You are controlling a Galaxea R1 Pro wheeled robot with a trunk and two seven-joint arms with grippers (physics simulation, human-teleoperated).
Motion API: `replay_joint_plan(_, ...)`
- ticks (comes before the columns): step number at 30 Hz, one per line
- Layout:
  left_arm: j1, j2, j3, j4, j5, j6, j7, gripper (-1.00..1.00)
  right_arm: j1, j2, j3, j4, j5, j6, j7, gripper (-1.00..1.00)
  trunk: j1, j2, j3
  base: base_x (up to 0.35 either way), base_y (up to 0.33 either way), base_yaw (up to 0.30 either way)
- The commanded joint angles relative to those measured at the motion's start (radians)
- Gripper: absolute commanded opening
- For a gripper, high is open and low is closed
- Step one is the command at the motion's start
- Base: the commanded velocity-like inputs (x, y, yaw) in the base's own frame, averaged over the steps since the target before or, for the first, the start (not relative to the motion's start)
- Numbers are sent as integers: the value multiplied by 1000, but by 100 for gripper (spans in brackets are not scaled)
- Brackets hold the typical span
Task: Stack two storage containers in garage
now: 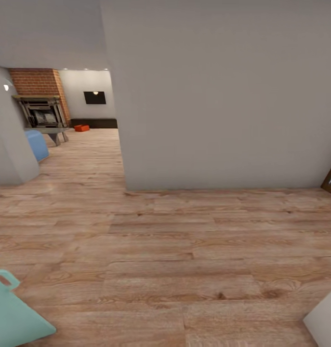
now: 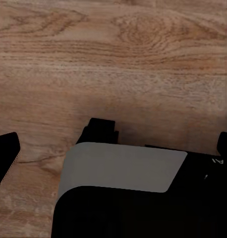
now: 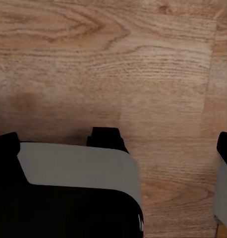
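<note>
Wood-plank floor (image 1: 184,260) runs across the head view, with a plain grey wall (image 1: 218,96) close ahead blocking the middle and right. Past the wall's left corner a passage opens into the living room: brick fireplace (image 1: 40,99), blue sofa (image 1: 36,143) edge, dark wall panel (image 1: 94,98). One storage container (image 1: 81,127), orange-red, sits far off on the planks near the room's far wall, just in front of a long dark low bench (image 1: 94,123). Too small to read its long axis or heading; looks slightly skewed to the wall, can't confirm. Second container not made out from here.

Teal object (image 1: 13,313) at the near left corner of the floor, a pale one (image 1: 326,318) at the near right; unclear what they are.

Left tool (image 2: 113,144): wrist view looks down at bare planks over dark and grey robot parts; fingers not clearly shown, so can't tell how open it is, nothing visibly held. Right tool (image 3: 111,144): same, planks beneath, opening can't be told, no load seen.

Step in hand, judged: driving toward the living room to fetch a container. To do it well: steer left round the wall corner with margin, stay clear of the sofa edge, keep the container centred in the head view, then approach square to its long side once the shape resolves.
</note>
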State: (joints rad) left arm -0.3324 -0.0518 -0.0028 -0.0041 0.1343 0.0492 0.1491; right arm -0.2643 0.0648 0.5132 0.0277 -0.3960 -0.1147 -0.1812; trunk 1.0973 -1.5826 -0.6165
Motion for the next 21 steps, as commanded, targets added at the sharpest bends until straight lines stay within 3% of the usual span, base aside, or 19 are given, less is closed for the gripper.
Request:
replay_joint_plan(1,-1,0,-1,0,8,3,3,100,-1,3,8,3,-10,-4,-1,100,1,0,-1,321,0,0)
replay_joint_plan(21,-1,0,-2,0,7,4,3,100,-1,0,9,1,-10,2,1,100,1,0,-1,321,0,0)
